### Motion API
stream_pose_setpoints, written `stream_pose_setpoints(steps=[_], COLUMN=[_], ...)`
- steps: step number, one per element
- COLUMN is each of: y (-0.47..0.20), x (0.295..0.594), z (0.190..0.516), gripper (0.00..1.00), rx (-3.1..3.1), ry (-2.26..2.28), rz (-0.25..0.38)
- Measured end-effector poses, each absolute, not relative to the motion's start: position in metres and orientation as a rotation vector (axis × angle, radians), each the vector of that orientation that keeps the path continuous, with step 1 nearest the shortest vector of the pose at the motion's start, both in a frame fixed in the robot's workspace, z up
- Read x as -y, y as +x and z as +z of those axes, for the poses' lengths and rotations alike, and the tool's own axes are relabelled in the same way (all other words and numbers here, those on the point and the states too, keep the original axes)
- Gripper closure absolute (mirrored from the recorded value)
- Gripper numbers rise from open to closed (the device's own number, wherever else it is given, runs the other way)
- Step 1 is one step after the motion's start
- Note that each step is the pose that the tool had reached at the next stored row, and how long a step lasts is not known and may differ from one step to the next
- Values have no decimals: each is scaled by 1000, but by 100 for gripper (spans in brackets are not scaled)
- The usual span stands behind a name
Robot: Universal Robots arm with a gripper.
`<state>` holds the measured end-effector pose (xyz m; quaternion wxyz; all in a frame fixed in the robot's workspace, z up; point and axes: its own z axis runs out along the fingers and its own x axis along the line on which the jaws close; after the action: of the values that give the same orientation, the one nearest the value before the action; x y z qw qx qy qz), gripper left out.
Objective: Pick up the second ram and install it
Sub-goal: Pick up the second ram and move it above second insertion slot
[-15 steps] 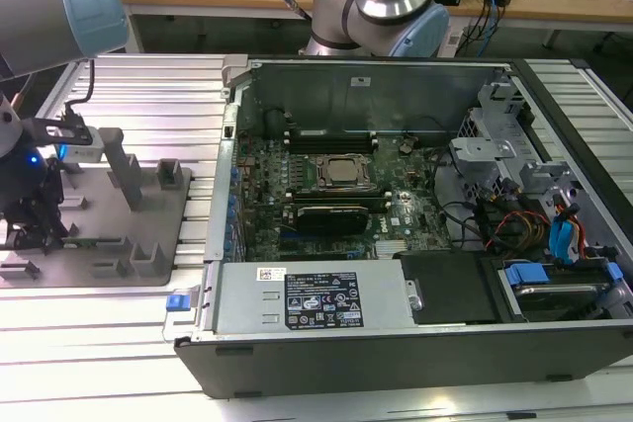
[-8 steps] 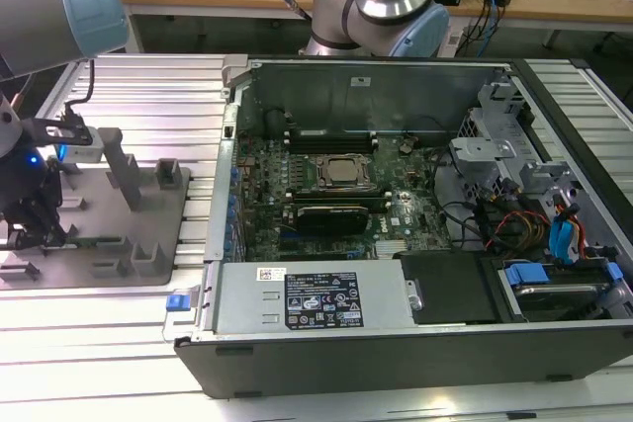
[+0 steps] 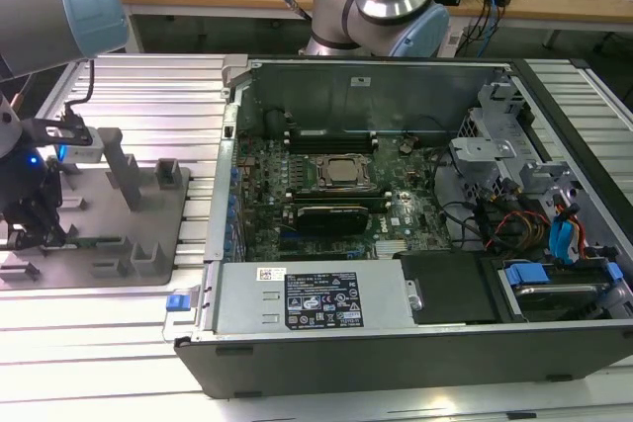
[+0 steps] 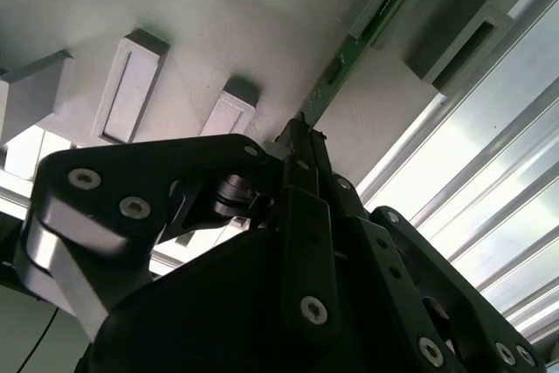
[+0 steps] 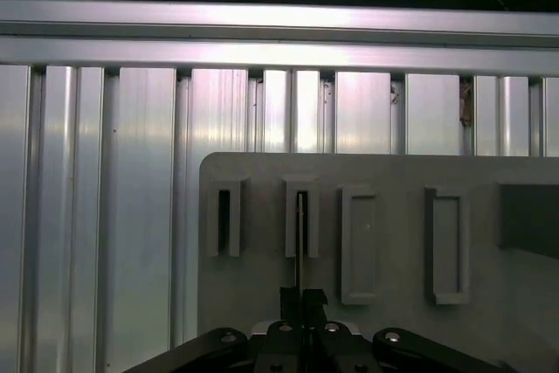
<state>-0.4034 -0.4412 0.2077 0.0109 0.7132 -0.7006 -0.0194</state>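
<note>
Seemingly locked on its target, the gripper (image 5: 303,296) is clenched on the near end of the second ram (image 4: 349,63), its fingertips (image 4: 306,141) pressed together on the thin green board in both wrist views.

The ram stands on edge, so in the first wrist view it shows as a narrow dark line (image 5: 300,242). Its long axis runs straight out from the fingertips, in line with the gripper. Its far end sits in a slotted block (image 5: 289,216) on the grey fixture plate (image 5: 393,172). Other slotted blocks stand beside it on the same plate.

In the exterior view the gripper (image 3: 40,232) hangs low over the fixture plate (image 3: 99,214), which lies on the ribbed aluminium table (image 3: 158,86) at 9 o'clock from the open computer case (image 3: 396,76). The case lies on its side with the motherboard (image 3: 267,160) exposed. The arm's base (image 3: 381,7) stands at 12 o'clock from the case.
</note>
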Motion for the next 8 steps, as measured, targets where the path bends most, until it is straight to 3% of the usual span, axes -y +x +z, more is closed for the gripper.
stream_pose_setpoints(steps=[8], y=[-403], x=[441], z=[217], gripper=[91], rx=[2186], ry=[2225], rz=[-61])
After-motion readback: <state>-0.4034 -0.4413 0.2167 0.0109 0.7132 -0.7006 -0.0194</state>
